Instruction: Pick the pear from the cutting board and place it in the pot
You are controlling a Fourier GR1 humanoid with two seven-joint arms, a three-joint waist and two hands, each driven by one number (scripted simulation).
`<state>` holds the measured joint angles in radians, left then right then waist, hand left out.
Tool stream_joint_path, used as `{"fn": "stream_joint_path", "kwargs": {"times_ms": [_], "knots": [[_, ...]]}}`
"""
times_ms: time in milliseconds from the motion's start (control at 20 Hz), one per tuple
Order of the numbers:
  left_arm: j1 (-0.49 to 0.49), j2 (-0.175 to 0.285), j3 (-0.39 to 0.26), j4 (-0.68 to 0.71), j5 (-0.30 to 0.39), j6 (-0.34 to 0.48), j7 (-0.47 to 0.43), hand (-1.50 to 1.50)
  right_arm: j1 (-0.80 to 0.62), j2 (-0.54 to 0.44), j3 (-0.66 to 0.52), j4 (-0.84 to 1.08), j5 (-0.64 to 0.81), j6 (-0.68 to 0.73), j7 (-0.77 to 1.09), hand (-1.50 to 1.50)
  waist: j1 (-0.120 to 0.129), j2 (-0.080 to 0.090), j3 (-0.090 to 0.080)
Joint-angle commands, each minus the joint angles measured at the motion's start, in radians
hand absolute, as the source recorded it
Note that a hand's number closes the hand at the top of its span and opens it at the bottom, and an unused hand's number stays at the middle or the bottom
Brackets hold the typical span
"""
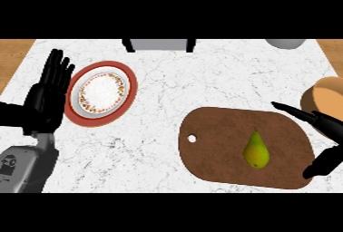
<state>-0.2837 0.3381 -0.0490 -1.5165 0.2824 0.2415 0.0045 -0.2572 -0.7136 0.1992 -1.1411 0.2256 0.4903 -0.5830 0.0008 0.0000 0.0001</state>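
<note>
- Yellow-green pear (255, 150): lies on the board, right of its middle, stem end toward the far side. No hand touches it.
- Brown oval wooden cutting board (214, 149), with a small hole at its left end: rests on the near right part of the bench.
- Tan round pot (323, 96): at the right edge, just beyond the board's far right corner and partly cut off by the view. Its inside can be seen in part.
- Task status: nothing is done yet, by the look of it. Grasping, lifting, carrying to the pot and releasing all remain.
- Right robot hand (325, 121): comes in from the right edge, spread wide and holding nothing. Its fingers reach over the board's far right corner and its thumb hangs over the near right edge. The pear sits to the left, apart from both.
- Left robot hand (50, 90): rests open at the left edge, fingers pointing far, empty.
- Round white plate with a red rim and flowered band (102, 93): just right of the left robot hand.
- White marble bench (174, 81): carries all of the above.
</note>
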Motion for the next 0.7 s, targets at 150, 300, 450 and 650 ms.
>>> {"fn": "stream_joint_path", "kwargs": {"times_ms": [150,300,450,650], "knots": [[0.024,-0.042,0.019,-0.050,-0.054,-0.010,0.023,0.00,0.061,0.077,-0.051,-0.104,0.054,0.011,0.001,-1.50,-0.002,-0.001,0.000],[0.025,-0.051,0.038,-0.022,-0.066,-0.035,0.003,0.00,0.092,0.130,-0.055,-0.149,0.096,-0.031,0.076,-1.50,-0.003,-0.001,0.000],[0.061,-0.064,0.035,-0.089,-0.073,-0.021,0.048,0.00,0.061,0.130,-0.051,-0.091,0.170,-0.038,0.067,-1.50,0.001,-0.001,0.000],[-0.011,-0.061,0.078,-0.009,-0.054,-0.072,0.056,0.00,0.042,0.206,-0.047,-0.073,0.221,-0.060,0.131,-1.50,-0.001,0.000,0.000]]}}
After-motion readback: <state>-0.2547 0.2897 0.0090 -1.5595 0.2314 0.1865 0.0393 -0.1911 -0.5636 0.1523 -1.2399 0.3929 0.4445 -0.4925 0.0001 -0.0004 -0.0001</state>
